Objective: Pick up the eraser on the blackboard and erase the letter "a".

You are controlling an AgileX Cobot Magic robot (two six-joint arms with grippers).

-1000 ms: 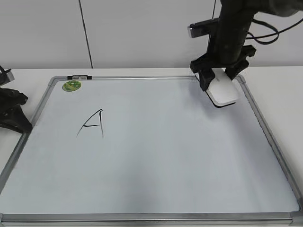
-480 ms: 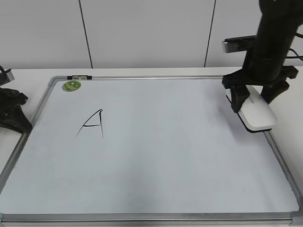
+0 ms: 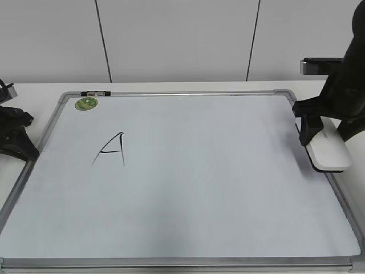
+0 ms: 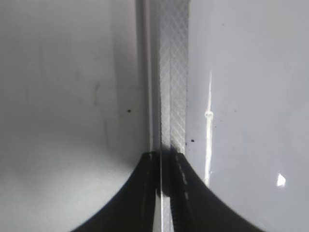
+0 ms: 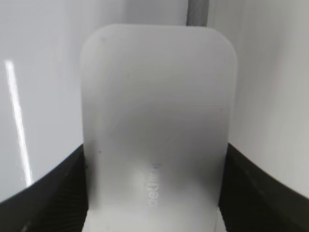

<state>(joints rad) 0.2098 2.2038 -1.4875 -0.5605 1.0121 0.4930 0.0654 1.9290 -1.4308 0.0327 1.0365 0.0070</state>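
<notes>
One eraser [image 3: 329,152] in the right pincer [image 3: 325,132], one blackboard [image 3: 188,188].

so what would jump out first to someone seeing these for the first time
The black capital A drawn on the left half of the blackboard, the only writing visible on it. Next, the right gripper at the board's right edge, its fingers shut on the white eraser.

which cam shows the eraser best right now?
Right wrist view: the eraser fills the frame, its top lettering visible, clamped in the right pincer. The exterior view shows it small at the board's right edge, partly behind the arm. Left wrist view shows none of it.
</notes>
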